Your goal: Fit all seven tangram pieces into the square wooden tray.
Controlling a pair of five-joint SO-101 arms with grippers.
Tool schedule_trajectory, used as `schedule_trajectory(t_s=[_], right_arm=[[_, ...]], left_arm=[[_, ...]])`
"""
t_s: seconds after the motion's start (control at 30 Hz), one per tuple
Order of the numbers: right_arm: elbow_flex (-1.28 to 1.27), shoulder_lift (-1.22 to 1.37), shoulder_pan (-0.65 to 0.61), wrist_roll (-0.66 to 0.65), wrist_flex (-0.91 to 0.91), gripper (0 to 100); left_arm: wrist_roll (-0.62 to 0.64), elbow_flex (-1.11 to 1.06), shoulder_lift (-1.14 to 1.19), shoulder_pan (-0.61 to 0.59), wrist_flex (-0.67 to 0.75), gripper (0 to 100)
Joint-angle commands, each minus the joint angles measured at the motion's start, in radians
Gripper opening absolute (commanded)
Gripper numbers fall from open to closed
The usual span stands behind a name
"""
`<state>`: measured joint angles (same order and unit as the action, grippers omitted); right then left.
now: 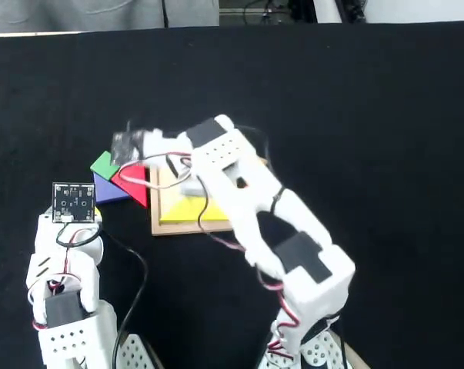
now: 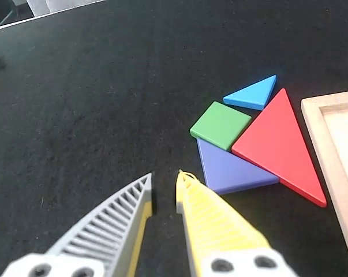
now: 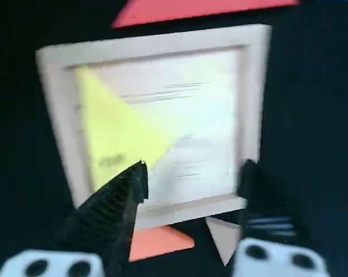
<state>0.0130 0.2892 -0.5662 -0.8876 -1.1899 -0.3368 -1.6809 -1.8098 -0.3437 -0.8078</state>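
Right gripper (image 3: 194, 168), jaws wide apart and empty, hangs over the tray (image 3: 257, 104), which holds a yellow triangle (image 3: 113, 133). Left gripper (image 2: 164, 180), jaws slightly apart, sits near the red triangle (image 2: 274, 144) and green square (image 2: 221, 124) beside the tray. Pieces look thin, light, stiff and smooth, so pinch across opposite edges.

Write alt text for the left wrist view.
The left gripper, slightly open and empty, hangs over the black table. Beyond it four pieces cluster beside the rim of the tray: red triangle, green square, blue triangle, purple piece.
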Motion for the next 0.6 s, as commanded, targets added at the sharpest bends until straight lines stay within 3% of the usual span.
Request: schedule_trajectory(t_s=[0.0, 0.23, 0.57], right_arm=[[0.065, 0.067, 0.034, 0.124, 0.100, 8.7], [0.061, 0.157, 0.032, 0.086, 0.094, 1.8], [0.185, 0.024, 0.061, 0.081, -0.172, 1.1]], left_arm=[[0.005, -0.019, -0.011, -0.007, 0.018, 8], [0.003, -0.019, -0.011, -0.005, 0.017, 8], [0.002, -0.019, -0.011, -0.002, 0.017, 8]])
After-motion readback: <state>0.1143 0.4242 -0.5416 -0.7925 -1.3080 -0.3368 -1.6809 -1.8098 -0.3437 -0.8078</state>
